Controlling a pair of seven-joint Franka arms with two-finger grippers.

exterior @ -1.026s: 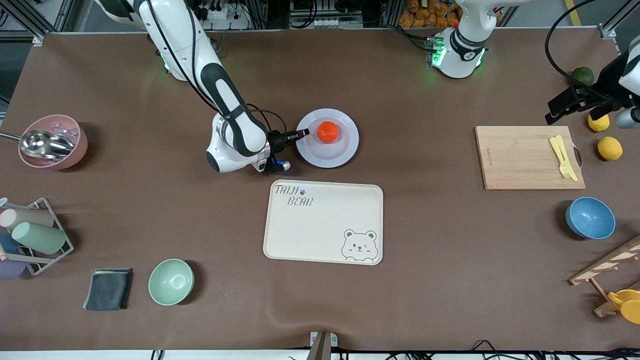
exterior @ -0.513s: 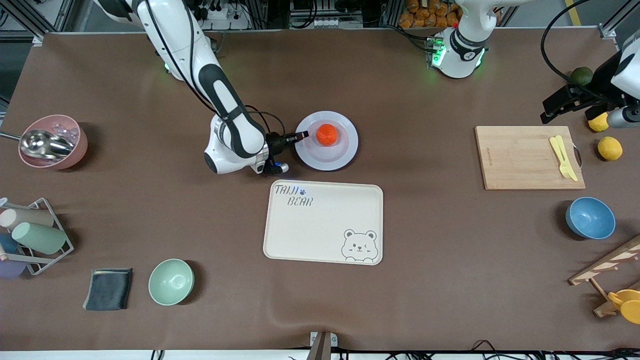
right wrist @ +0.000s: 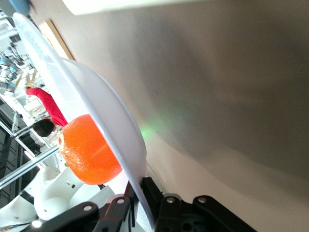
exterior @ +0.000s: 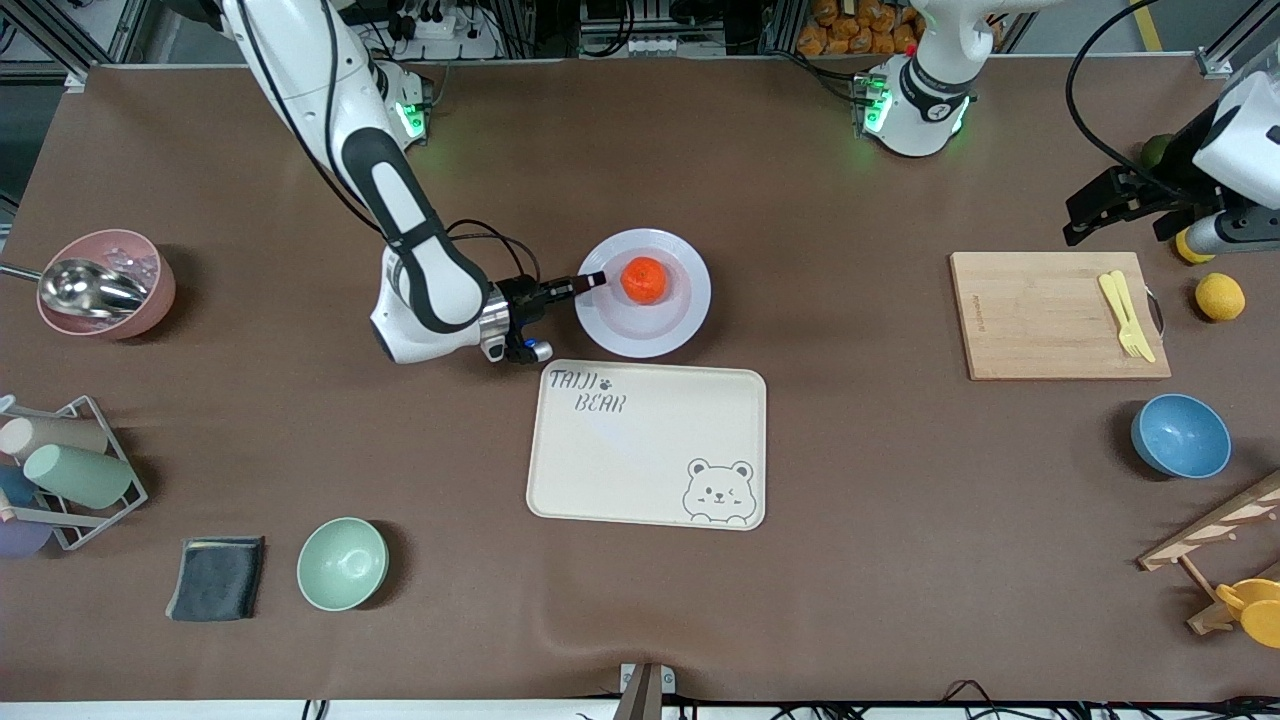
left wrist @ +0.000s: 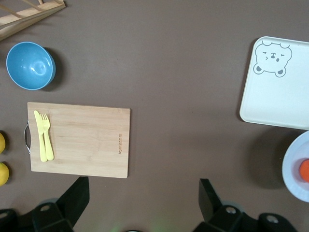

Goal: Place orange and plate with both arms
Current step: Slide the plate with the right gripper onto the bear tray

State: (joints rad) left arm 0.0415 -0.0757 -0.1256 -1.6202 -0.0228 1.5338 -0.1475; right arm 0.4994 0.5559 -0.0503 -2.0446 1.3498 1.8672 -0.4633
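Front view, right tool (exterior: 590, 282) pinching plate (exterior: 660, 325) rim, orange (exterior: 644, 279) on it

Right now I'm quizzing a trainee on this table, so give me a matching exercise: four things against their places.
Things:
1. orange
2. yellow fork
3. metal scoop
4. right gripper

Places:
A. in the pink bowl
B. on the plate
C. at the plate's rim
D. on the cutting board

Pairs: 1-B, 2-D, 3-A, 4-C
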